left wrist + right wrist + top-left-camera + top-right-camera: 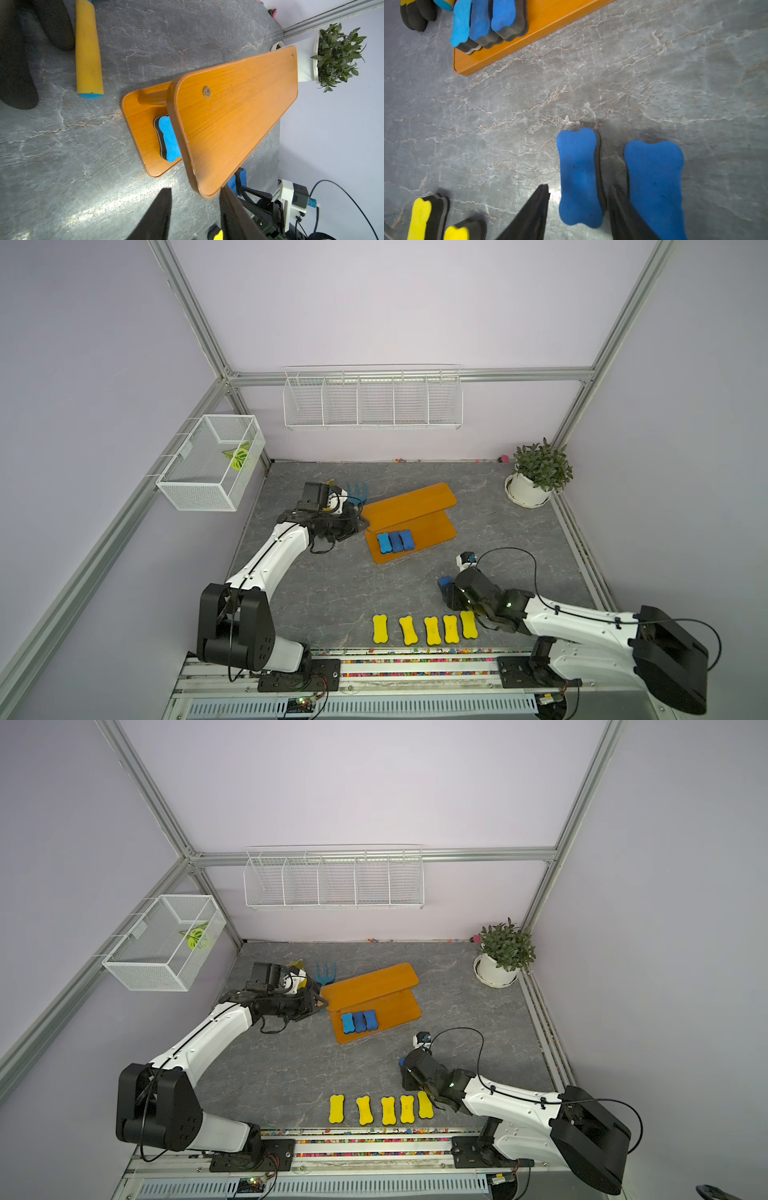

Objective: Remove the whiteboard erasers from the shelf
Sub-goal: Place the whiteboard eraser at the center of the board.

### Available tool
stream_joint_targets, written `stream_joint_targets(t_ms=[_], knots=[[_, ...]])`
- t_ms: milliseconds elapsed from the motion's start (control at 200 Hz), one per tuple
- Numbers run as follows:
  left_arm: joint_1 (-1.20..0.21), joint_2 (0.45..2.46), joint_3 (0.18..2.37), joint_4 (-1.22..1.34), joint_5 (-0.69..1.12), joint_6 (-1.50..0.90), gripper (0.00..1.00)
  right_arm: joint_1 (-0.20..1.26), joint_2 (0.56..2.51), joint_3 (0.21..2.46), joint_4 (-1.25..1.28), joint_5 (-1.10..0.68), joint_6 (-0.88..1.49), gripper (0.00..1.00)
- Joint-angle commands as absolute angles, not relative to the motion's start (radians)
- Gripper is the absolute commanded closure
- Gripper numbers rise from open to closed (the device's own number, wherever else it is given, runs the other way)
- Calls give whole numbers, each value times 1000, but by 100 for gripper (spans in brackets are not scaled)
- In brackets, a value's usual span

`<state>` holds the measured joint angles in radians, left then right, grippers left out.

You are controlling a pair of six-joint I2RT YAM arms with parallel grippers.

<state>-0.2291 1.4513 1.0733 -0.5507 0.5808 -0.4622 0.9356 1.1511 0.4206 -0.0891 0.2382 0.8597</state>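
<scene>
The shelf (419, 506) stands in the middle of the table (498, 531), and my left gripper (362, 524) is just beside its end with the jaws apart, grasping nothing. My right gripper (579, 187) is low over the table, also released: its fingers (533, 218) stand on both sides of one blue eraser (577, 162) that lies flat, and a second blue eraser (654, 187) lies just beside it. Three blue erasers (395, 541) sit close together on the shelf's lower tier, and five yellow erasers (424, 628) lie in a row at the table's front.
</scene>
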Motion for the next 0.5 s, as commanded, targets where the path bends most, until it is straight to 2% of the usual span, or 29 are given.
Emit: stream_joint_targets(t_ms=[0, 495], knots=[[-224, 1449, 1060, -544, 589, -458, 57, 940, 1165, 403, -84, 227, 868, 48], [-223, 1450, 1062, -546, 584, -456, 57, 952, 1167, 412, -75, 203, 870, 49]])
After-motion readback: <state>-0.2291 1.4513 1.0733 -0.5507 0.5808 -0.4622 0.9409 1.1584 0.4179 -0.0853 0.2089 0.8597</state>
